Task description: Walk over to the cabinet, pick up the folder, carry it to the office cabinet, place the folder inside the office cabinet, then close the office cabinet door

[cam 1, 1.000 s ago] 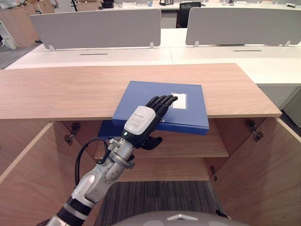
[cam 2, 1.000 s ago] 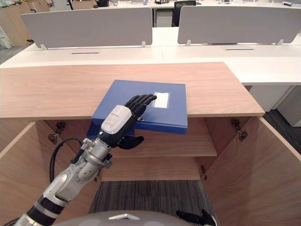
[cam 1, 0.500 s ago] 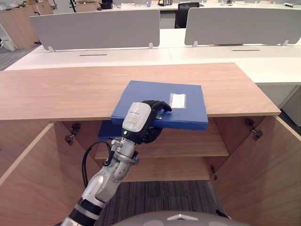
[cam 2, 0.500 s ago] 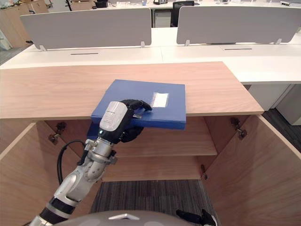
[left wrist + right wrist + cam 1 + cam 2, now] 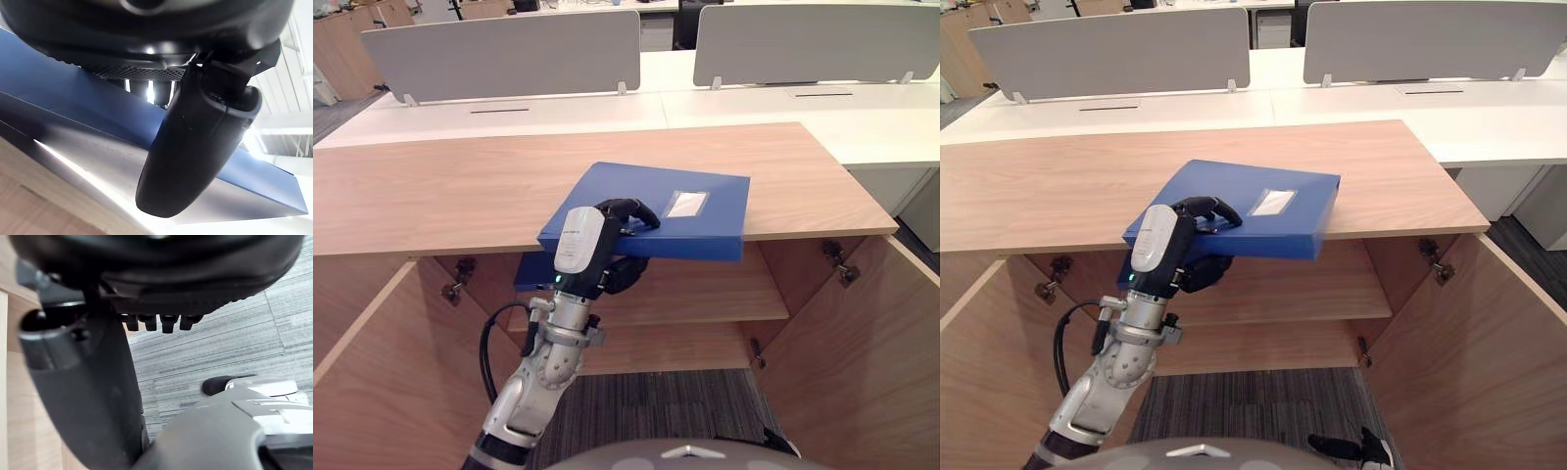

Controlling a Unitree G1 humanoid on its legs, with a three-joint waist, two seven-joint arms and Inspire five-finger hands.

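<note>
Dark fingers (image 5: 628,210) curl over the top cover of the flat blue rectangular folder (image 5: 641,184), and the thumb (image 5: 195,156) presses up from beneath, so the left hand (image 5: 579,240) is clamped on its near left corner. The folder sits tilted over the front edge of the light wooden cabinet top (image 5: 431,196). Below, 2 wooden doors (image 5: 862,352) stand open around an inner shelf (image 5: 705,294). The right hand (image 5: 1342,450) hangs low over grey carpet (image 5: 234,347), fingers relaxed and holding nothing.
</note>
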